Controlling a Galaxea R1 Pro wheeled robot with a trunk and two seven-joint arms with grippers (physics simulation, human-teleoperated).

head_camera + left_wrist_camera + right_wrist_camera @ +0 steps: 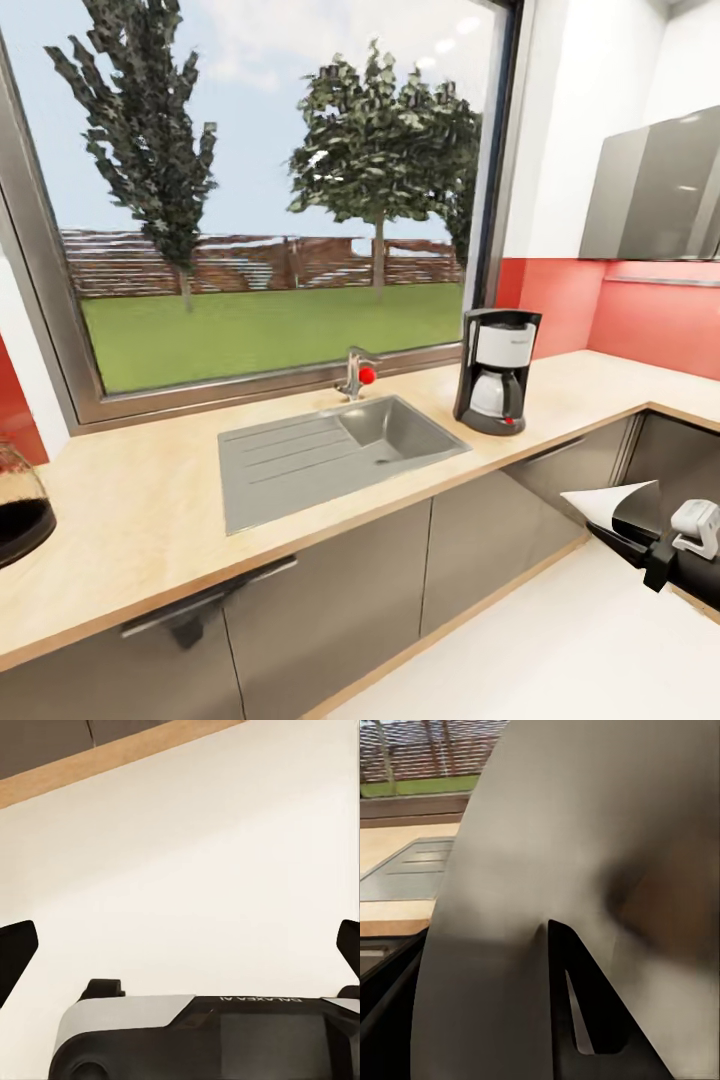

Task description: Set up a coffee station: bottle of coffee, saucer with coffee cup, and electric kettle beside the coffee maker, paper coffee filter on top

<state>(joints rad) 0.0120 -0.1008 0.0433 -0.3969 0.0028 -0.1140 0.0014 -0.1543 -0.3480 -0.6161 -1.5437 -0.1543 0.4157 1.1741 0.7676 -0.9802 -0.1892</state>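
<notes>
Right end effector: I see it low at the right of the head view, clamped on the paper coffee filter; filter's white sheet sits right up against the right wrist camera.
Left end effector: fingers wide apart, nothing between, pale floor beyond.
Coffee maker: upright on the bench, right of the sink.
Left edge: dark glass vessel, partly cut off, can't tell what.

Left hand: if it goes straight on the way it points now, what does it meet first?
Probably the pale floor: it lies straight ahead between the open left hand's fingertips. Depth is unclear.
</notes>
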